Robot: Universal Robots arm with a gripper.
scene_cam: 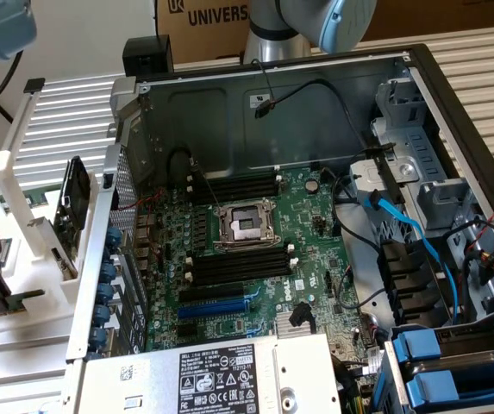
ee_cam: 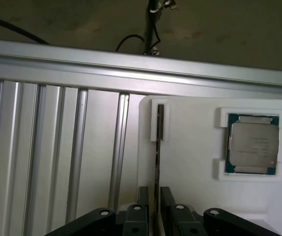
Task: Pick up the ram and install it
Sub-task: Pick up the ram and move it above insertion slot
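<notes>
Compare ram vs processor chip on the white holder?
Pose: the ram stands on edge in a white holder slot; the processor chip lies flat in a recess. Shape: the ram looks a long thin strip; the processor chip is square, silver-topped. The ram sits between the fingers of the open tool; the processor chip lies apart. Both sit in one holder.

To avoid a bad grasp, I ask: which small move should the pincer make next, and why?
Probably close gently on the ram. The open pincer straddles the ram, which stands edge-on in its white holder, with one finger on each side.
</notes>
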